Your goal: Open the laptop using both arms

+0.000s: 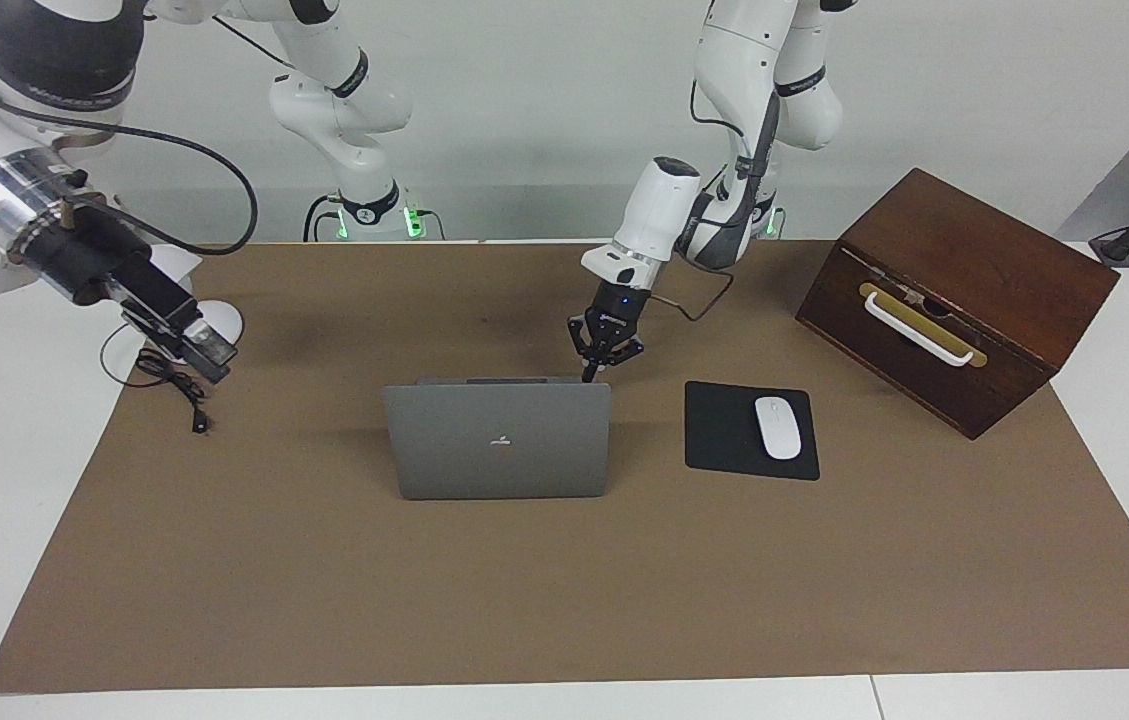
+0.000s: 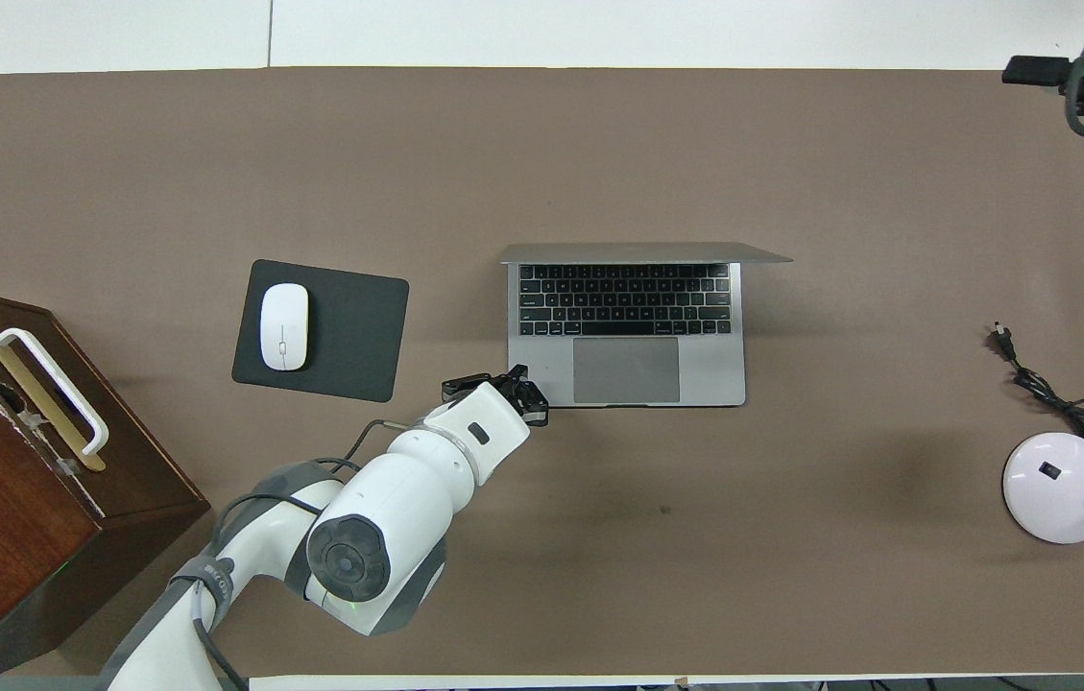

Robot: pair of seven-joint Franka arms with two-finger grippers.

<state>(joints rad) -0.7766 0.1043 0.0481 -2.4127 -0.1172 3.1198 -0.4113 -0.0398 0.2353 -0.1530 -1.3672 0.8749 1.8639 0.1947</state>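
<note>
Facing view: laptop (image 1: 499,440) stands open near the middle of the brown mat (image 1: 564,600), lid upright with its logo side toward the camera; left gripper (image 1: 590,375) sits at the base's corner nearest the robots, on the mouse pad's side, fingertips pinched together on nothing, seemingly touching the corner, though contact is hard to confirm from here; right gripper (image 1: 209,362) hangs in the air over the mat's edge at the right arm's end, high up and well away from the black cord (image 1: 169,385) and the lamp base (image 1: 214,322); cannot tell whether its fingers are parted; black mouse pad (image 1: 729,435) with white mouse (image 1: 777,427) lies beside the laptop, toward the left arm's end; wooden box (image 1: 954,295) with a white handle stands near that end. Overhead view: keyboard and trackpad exposed; left gripper (image 2: 516,376) at the palm rest's corner on the mouse pad's side; right gripper (image 2: 1041,69) over the mat's corner farthest from the robots; laptop (image 2: 626,326) sits square on the mat.
</note>
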